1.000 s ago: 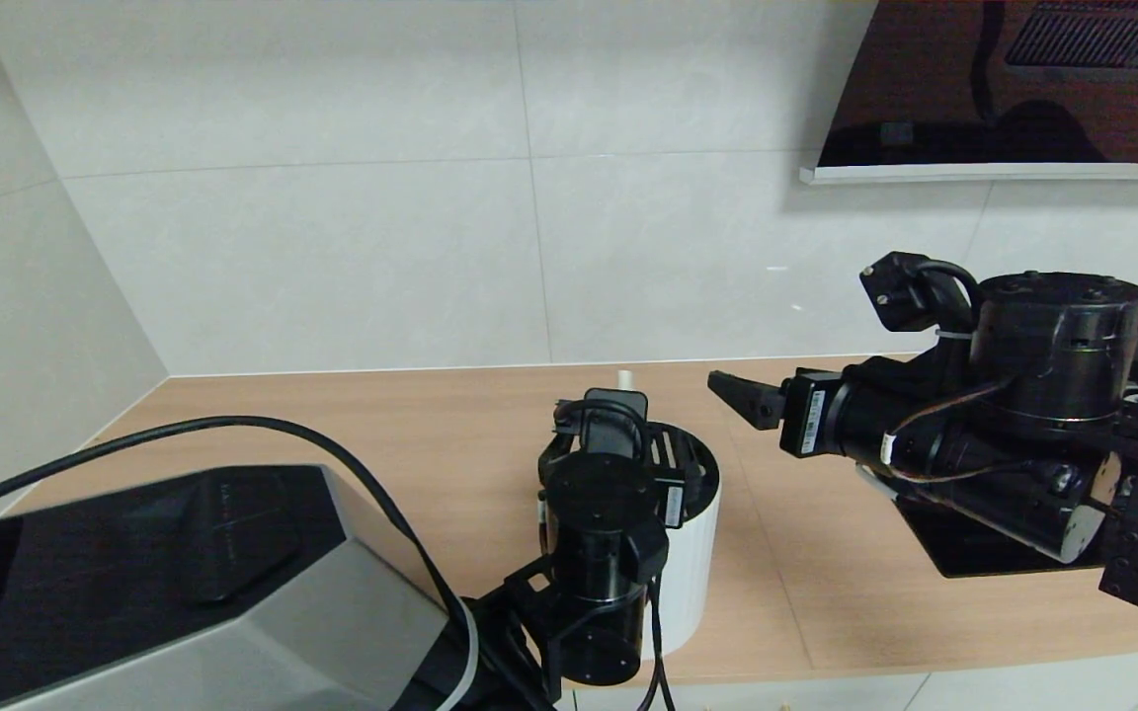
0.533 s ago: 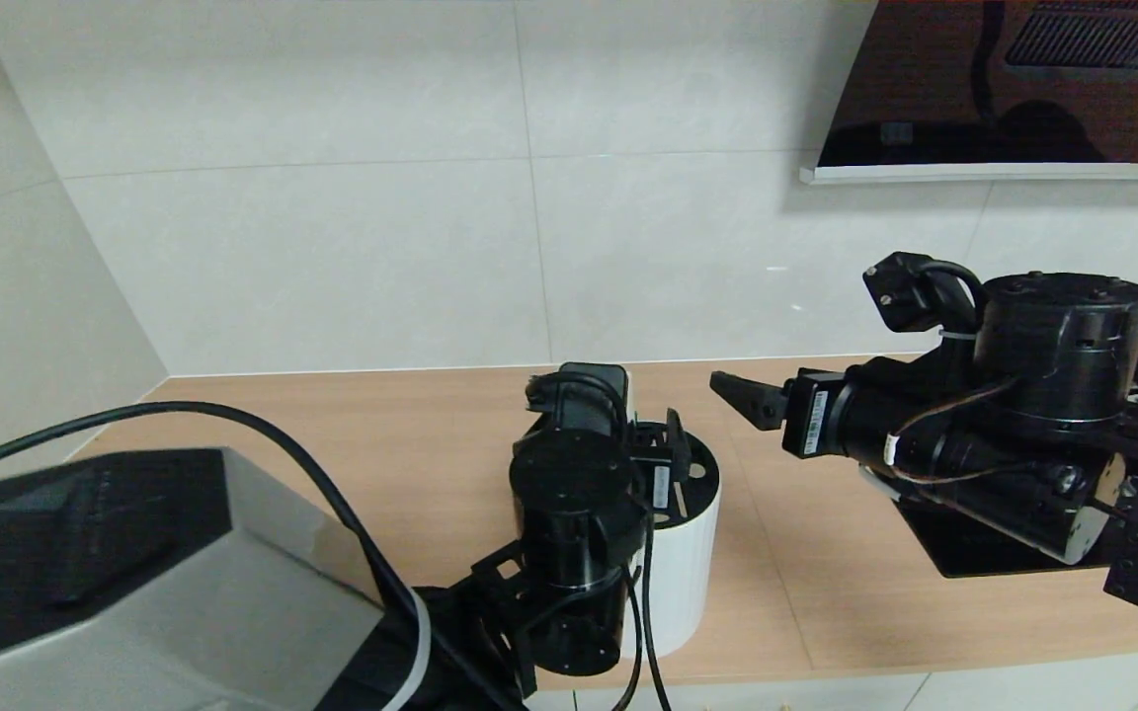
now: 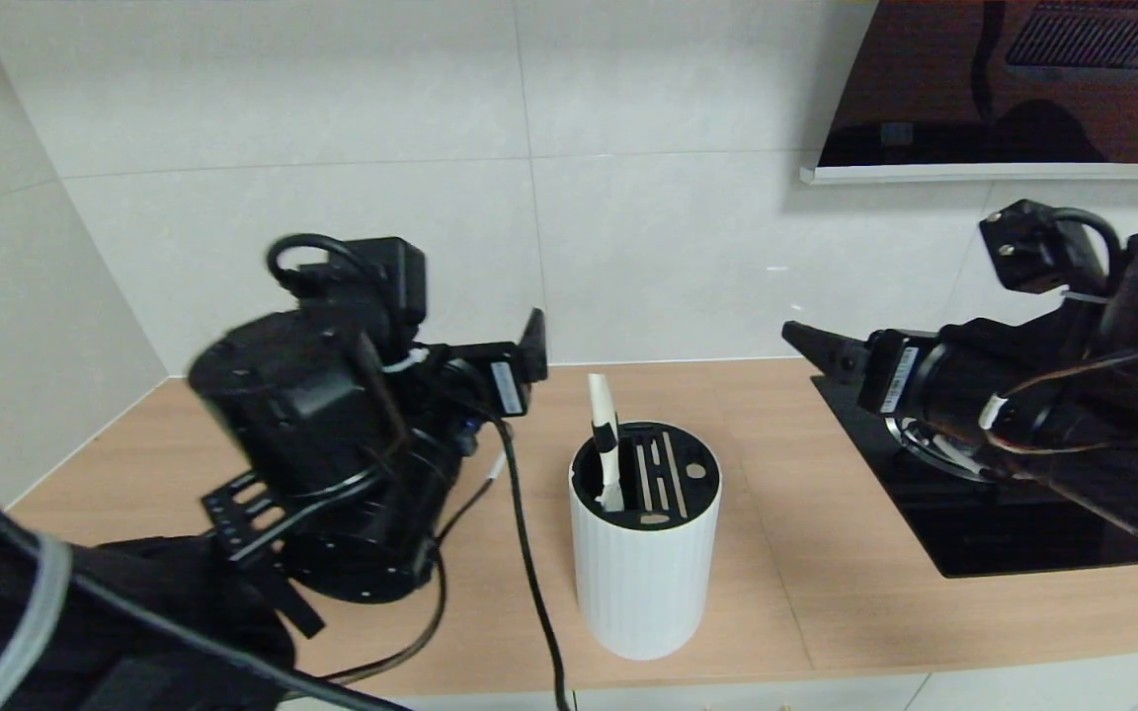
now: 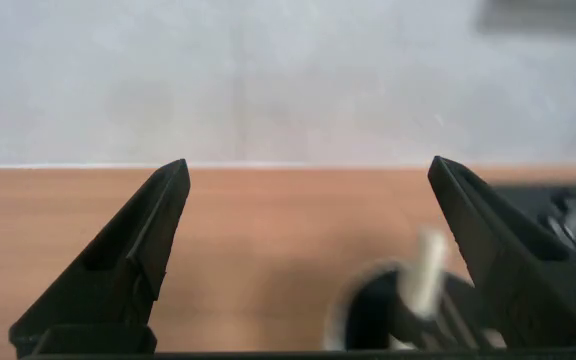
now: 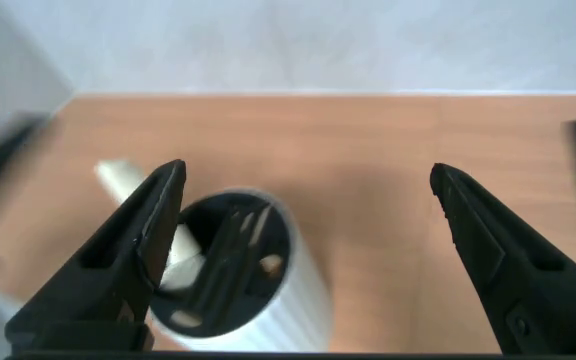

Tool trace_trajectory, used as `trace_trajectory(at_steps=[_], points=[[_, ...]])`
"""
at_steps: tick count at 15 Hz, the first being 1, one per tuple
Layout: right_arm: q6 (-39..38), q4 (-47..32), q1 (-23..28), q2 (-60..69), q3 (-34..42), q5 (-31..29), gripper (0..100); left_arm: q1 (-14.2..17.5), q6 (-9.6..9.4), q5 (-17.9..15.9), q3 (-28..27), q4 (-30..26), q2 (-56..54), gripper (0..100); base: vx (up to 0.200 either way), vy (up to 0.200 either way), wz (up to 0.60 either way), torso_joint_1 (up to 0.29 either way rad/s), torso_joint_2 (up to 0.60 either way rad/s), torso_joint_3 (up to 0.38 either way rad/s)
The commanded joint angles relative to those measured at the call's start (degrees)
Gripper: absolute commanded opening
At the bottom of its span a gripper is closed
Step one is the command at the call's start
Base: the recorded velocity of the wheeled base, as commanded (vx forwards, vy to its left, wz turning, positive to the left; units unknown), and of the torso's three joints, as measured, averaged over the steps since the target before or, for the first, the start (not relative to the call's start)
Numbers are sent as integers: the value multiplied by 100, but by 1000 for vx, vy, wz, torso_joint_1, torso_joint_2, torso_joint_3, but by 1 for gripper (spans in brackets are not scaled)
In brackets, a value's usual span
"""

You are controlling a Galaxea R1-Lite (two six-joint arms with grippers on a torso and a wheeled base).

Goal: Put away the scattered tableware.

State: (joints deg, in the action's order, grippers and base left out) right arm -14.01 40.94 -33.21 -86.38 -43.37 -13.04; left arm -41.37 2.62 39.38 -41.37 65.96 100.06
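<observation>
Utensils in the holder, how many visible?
1. A white-handled utensil stands in the open compartment of the white holder. Its narrow slots may hide more.

Holder [image 3: 644, 573] stands alone on counter [image 3: 786, 592]; white handle [image 3: 601, 405] juts above its rim. Passage open both sides; cooktop [image 3: 979, 538] lies flat, right.

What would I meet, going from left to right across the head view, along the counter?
left gripper → white holder, with a white utensil standing in it → right gripper → black cooktop
</observation>
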Motion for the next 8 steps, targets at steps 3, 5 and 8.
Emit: trace_trajectory(at_steps=[3,5,8], points=[[179,-33,473,1871,918,-119,100,675,-113,70,657,-875,-2307,100,0,0,0,0,0,0],[346,-51,965,2943,1797,-84,100,745,-570,88,1439,-1393,-3432,100,0,0,0,0,0,0],[812,-68,1651,4402,2791,-49,100,1307,-1106,-44,2072,-2167,-4864,100,0,0,0,0,0,0]])
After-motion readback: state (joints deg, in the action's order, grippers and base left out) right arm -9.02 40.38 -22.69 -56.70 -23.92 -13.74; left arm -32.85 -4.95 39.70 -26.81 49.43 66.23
